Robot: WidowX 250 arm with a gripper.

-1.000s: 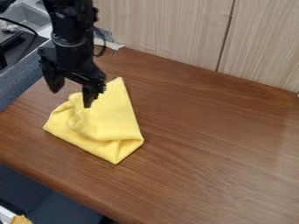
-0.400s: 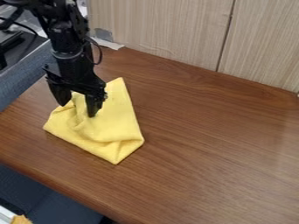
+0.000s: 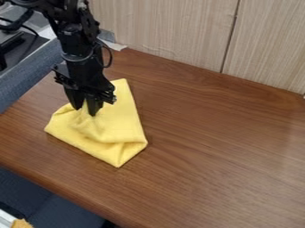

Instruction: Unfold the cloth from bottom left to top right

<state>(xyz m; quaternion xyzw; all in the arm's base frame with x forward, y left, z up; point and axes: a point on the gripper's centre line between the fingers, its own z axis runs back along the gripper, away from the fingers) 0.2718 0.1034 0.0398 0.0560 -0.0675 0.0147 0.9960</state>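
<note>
Cloth (image 3: 122, 122) lying yellow and lumpy on the tabletop (image 3: 220, 147), over toward the left edge and roughly midway between the back edge and the front one. Pretty early days, tbh: folded over on itself, with a rumpled flap on the left side and a tucked fold at the lower right, pointing toward the front edge. Nowhere near flat. Claw (image 3: 85, 110) right down at the upper-left part of the heap, nearly closed, with a bit of yellow pinched between the tips. Looks like a decent grab, so call the gripping part more or less done. Left to do, as far as I can tell: basically all of the actual unfolding. Probably needs a small lift, then a pull across toward the back right corner, then a let-go. Wouldn't rush, tbh, with such a small pinch and a real chance of dragging everything along.
</note>
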